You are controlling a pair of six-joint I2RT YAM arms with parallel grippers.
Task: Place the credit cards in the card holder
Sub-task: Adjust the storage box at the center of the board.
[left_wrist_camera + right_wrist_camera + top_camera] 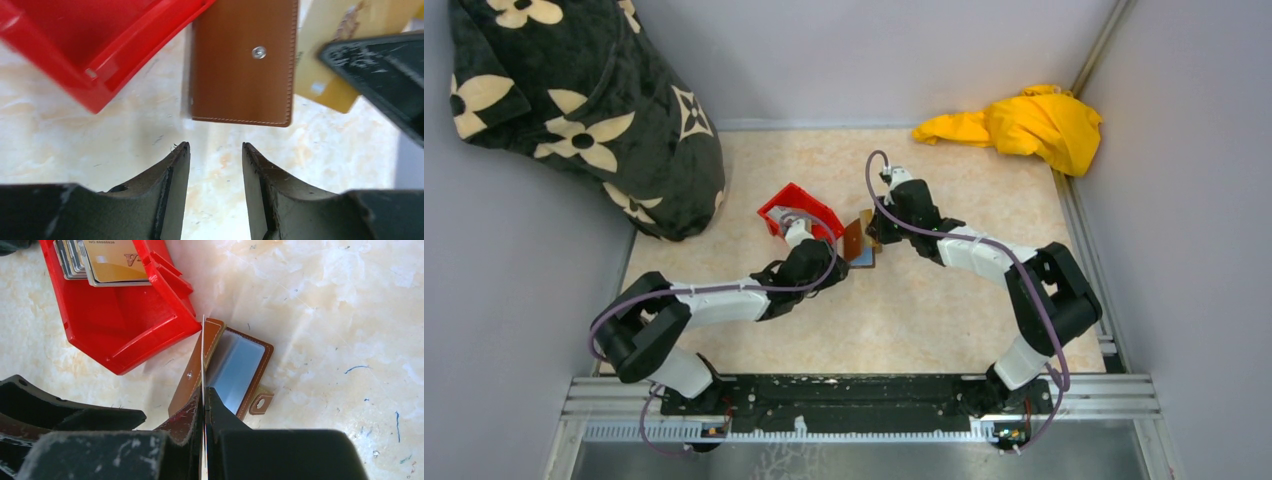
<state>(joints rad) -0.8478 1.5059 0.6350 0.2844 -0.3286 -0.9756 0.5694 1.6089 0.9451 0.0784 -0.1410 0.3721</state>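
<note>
Pinching thin, stiff, slick credit card by one end in my clenched right tool; left tool released.

The left arm and right arm have white links, black joint housings and looping purple cables. The left gripper has black, wedge-shaped fingers, scuffed pale.

left hand parted, right hand — pinching
</note>
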